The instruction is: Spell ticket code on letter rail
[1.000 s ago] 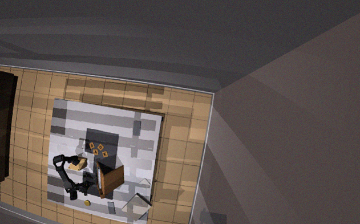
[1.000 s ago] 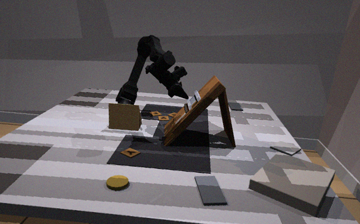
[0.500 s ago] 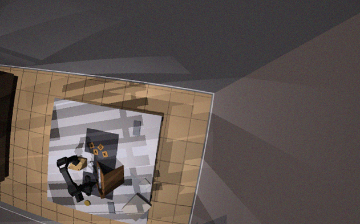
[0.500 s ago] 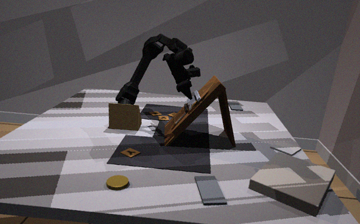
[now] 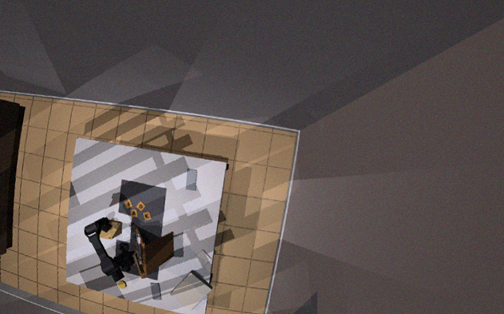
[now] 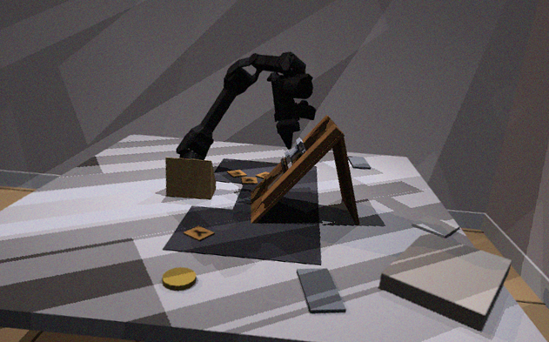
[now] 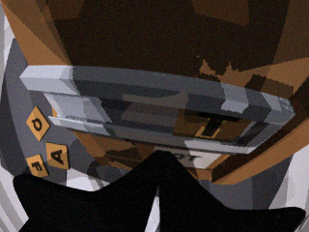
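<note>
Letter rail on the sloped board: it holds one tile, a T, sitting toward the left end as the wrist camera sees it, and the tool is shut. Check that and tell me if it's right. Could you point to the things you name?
Not quite: in the wrist view, the T tile [image 7: 195, 127] sits toward the right end of the letter rail [image 7: 145, 79], not the left. The rest stands.

On the board [image 5: 161, 249] [image 6: 295, 174] [image 7: 145, 43], well in from every tabletop edge, I read T on the tile [image 7: 209, 125] in the rail. The ticket [image 7: 195, 157] below shows a final T; I can't read the rest surely. Towards the exterior view's far tabletop edge, loose tiles read Q [image 5: 140, 206] [image 6: 263, 175] [image 7: 38, 123] and A [image 5: 133, 213] [image 6: 249, 180] [image 7: 57, 156]; one beside them looks like F [image 5: 128, 204] [image 6: 235, 173] [image 7: 37, 165].
</note>
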Controlling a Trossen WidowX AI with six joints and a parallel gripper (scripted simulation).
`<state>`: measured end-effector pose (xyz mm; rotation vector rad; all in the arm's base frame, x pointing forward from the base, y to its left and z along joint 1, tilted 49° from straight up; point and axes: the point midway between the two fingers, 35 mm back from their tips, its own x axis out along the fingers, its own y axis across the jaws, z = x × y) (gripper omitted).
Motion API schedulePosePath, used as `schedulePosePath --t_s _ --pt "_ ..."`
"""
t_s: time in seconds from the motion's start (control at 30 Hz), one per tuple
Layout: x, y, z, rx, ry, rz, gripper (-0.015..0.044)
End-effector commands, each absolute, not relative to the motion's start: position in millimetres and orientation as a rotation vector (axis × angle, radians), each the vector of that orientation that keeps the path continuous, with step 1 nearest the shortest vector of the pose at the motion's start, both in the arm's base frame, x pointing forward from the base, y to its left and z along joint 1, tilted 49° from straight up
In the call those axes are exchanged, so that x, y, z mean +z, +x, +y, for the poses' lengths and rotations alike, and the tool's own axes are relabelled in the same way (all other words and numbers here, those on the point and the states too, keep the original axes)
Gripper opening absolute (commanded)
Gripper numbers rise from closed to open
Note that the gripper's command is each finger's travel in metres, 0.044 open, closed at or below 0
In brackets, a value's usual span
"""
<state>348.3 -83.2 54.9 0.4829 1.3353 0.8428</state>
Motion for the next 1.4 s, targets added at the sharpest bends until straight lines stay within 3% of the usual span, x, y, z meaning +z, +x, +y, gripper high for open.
schedulePosePath --t_s 0.0,1.37 --pt "54.1 348.5 -82.1 0.850 0.476 1.344 0.0000" --pt "46.9 362.3 -66.5 0.851 0.476 1.343 0.0000"
